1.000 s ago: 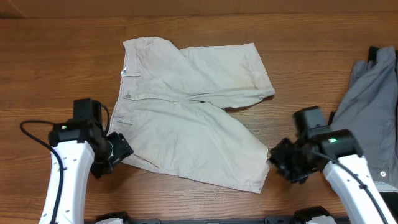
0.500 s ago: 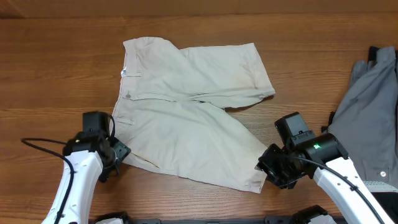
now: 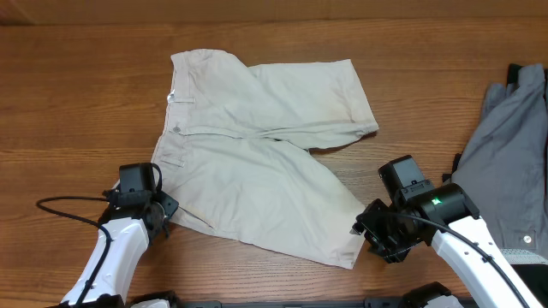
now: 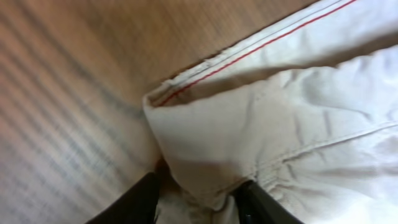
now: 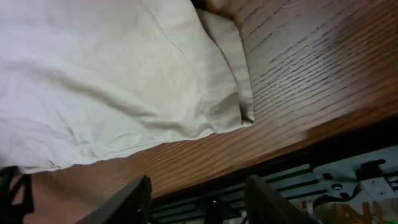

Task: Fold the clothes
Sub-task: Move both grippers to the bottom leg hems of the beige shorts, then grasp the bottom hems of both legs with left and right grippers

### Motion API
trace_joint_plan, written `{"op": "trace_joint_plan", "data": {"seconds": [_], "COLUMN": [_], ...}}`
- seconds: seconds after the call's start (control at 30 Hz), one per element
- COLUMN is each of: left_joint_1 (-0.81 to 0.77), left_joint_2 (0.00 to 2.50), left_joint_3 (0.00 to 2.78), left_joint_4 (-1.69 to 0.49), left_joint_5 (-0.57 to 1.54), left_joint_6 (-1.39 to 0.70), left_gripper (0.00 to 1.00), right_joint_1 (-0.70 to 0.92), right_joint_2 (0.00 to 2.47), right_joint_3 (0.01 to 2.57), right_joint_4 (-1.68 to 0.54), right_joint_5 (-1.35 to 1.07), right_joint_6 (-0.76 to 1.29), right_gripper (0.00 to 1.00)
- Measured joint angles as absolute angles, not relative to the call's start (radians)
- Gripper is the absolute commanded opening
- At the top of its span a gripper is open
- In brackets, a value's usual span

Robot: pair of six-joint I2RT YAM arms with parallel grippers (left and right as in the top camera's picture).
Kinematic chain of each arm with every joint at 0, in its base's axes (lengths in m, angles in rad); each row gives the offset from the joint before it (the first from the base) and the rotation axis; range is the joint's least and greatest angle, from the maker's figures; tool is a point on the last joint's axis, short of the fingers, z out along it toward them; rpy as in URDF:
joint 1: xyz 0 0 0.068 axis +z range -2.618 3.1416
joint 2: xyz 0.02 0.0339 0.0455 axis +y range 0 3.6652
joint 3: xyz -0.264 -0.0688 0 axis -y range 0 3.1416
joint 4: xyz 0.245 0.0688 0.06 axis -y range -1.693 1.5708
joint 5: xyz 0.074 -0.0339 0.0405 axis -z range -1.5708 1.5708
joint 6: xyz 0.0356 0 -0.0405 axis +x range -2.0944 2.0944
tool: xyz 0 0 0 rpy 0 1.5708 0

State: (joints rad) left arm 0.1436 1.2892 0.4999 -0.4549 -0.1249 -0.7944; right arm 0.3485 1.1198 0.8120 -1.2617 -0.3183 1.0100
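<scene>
The pale beige shorts [image 3: 257,171] lie flat on the wooden table [image 3: 77,103], waistband to the left, legs to the right. My left gripper [image 3: 163,208] is at the near-left waistband corner. In the left wrist view its fingers [image 4: 199,200] are apart, with the shorts' corner [image 4: 267,118] between them. My right gripper [image 3: 364,229] is at the near leg's hem corner. In the right wrist view it [image 5: 199,199] is open and empty above the table's front edge, just short of the shorts' hem [image 5: 93,81].
A grey garment [image 3: 514,145] lies at the right edge of the table, close behind my right arm. The table's front edge [image 5: 292,146] runs right under my right gripper, with dark frame parts below it.
My left gripper has come down onto the waistband corner. My right gripper has moved left up to the hem corner of the near leg. The shorts have barely shifted.
</scene>
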Motion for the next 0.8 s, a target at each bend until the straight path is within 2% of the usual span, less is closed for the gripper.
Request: {"op": "trace_joint_plan", "data": {"seconds": [0.1,0.13,0.53,0.8], "left_joint_1": [0.144,0.144,0.144,0.144], "left_joint_2": [1.29,1.29,1.29,1.29], "left_joint_3": [0.5,0.5,0.518,0.524], "left_joint_4": [-0.444,-0.445,-0.562,-0.593], "left_joint_5": [-0.124,-0.123,-0.044,-0.021], "left_joint_6": [-0.78,-0.777,-0.748,-0.73], "left_gripper": [0.14,0.05,0.04,0.04], "right_joint_1": [0.349,0.348,0.349,0.459], "right_joint_2": [1.12,1.12,1.12,1.119], "right_joint_3": [0.812,0.812,0.793,0.63], "right_joint_4": [-1.26,-1.26,-1.316,-1.118], "right_joint_5": [-0.318,-0.318,-0.337,-0.358], "right_joint_6": [1.014,1.014,1.061,1.224], "right_gripper": [0.53,0.53,0.52,0.52]}}
